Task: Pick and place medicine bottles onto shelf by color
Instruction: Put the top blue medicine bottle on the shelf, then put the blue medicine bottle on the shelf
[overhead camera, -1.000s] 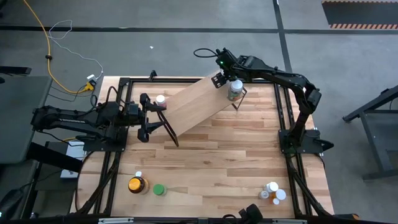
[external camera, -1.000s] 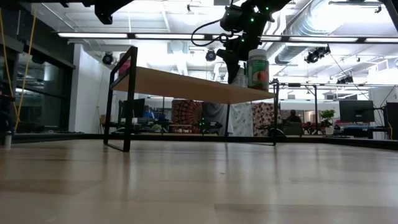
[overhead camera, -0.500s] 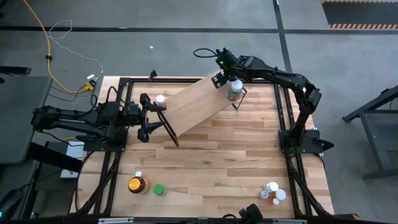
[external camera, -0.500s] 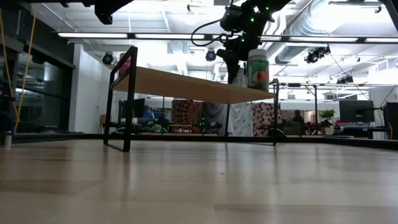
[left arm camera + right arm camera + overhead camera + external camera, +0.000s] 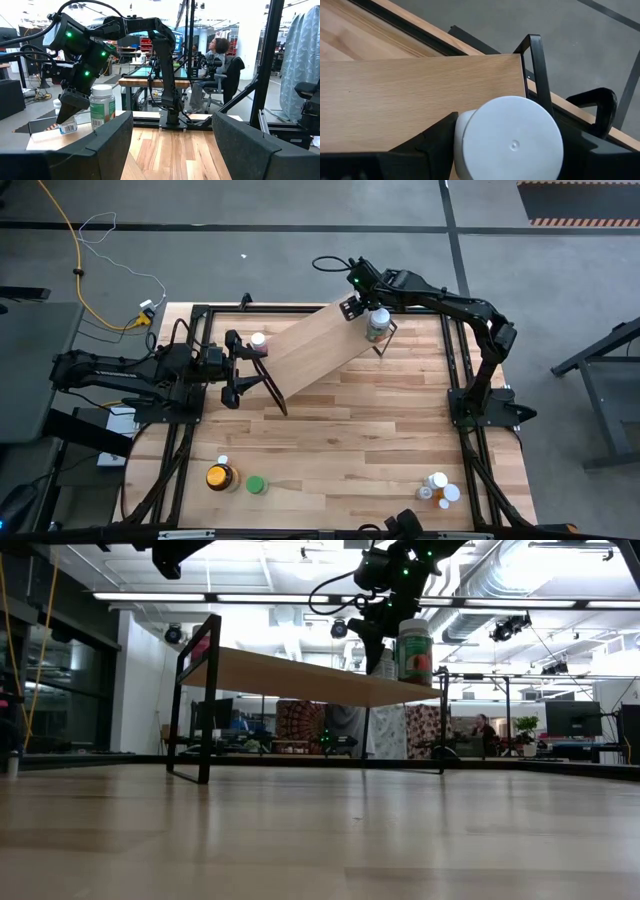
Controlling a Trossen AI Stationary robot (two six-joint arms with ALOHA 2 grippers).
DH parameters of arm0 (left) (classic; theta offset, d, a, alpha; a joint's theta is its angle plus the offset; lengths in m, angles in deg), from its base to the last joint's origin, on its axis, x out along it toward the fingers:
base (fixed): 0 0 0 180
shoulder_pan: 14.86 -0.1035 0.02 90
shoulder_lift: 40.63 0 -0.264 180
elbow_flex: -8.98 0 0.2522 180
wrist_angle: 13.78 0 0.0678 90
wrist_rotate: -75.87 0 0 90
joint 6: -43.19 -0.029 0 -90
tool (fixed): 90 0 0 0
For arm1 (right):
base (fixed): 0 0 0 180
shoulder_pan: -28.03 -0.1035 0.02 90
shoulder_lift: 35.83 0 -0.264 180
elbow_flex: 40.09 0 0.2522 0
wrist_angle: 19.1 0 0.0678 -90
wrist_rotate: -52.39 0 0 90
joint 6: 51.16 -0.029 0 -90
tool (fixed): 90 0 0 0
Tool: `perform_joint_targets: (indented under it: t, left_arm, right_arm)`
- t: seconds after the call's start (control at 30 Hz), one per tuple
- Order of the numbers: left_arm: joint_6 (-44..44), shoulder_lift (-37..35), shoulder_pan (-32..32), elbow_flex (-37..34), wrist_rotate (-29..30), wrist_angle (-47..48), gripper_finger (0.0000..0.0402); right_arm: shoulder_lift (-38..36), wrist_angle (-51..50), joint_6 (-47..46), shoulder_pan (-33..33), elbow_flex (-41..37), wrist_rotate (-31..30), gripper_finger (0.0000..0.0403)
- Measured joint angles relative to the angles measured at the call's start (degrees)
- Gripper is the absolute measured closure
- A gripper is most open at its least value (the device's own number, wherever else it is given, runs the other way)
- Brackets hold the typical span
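The shelf (image 5: pixel 315 345), a light-wood board on black wire ends, stands slantwise across the far half of the table. A tall white-capped bottle with a green label (image 5: pixel 378 326) stands on its right end, and a white-capped pink bottle (image 5: pixel 258 340) stands on its left end. My right gripper (image 5: pixel 353 310) points down over the right end, open. A small white bottle (image 5: pixel 67 127) stands on the board under it, beside the green-labelled bottle (image 5: pixel 102 106). My left gripper (image 5: pixel 245 372) waits open and empty at the shelf's left end. My right gripper's fingers come down from above on either side of the small white bottle (image 5: pixel 462 133), which stands on the board. The tall bottle's cap (image 5: pixel 512 145) hides one finger. I cannot tell whether either finger touches the bottle.
An amber jar with a yellow lid (image 5: pixel 218 477), a green bottle (image 5: pixel 256 485) and a small white one (image 5: pixel 222 461) stand near the left front. Several white and orange bottles (image 5: pixel 438 488) cluster at the right front. A person (image 5: pixel 215 55) sits beyond the table.
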Motion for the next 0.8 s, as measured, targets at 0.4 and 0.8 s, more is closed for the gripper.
perform_joint_targets:
  t: [0.4,0.8]
  left_arm:
    - [0.0,0.0,0.0,0.0,0.0,0.0,0.0141]
    - [0.0,0.0,0.0,0.0,0.0,0.0,0.0141]
  right_arm:
    - [0.0,0.0,0.1,0.0,0.0,0.0,0.0098]
    - [0.0,0.0,0.1,0.0,0.0,0.0,0.0084]
